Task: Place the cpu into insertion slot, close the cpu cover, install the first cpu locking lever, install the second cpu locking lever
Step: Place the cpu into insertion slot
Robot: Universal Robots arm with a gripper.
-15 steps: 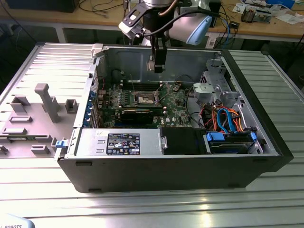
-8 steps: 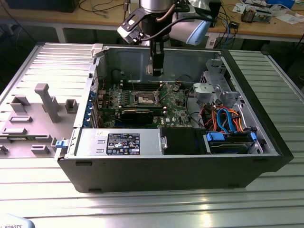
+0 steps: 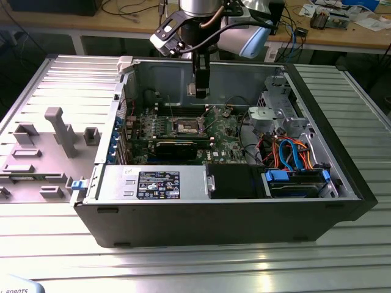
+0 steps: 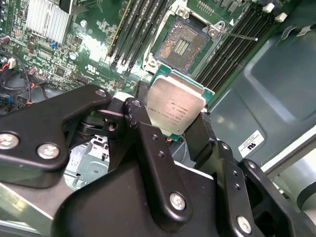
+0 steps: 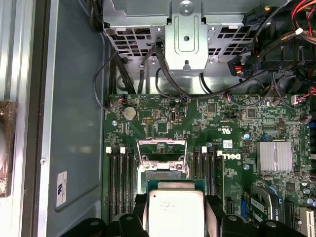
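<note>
The cpu is a flat square chip with a dull silver lid, faint print and a thin green edge peeking out round it. The gripper has its fingers clamped on two opposite edges of it. It's square, so no real long axis; the metal face is turned away from the slot. It hangs above the slot, not seated, and the slot's gold contacts are bare. The cover stands flipped up at the slot's edge
</note>
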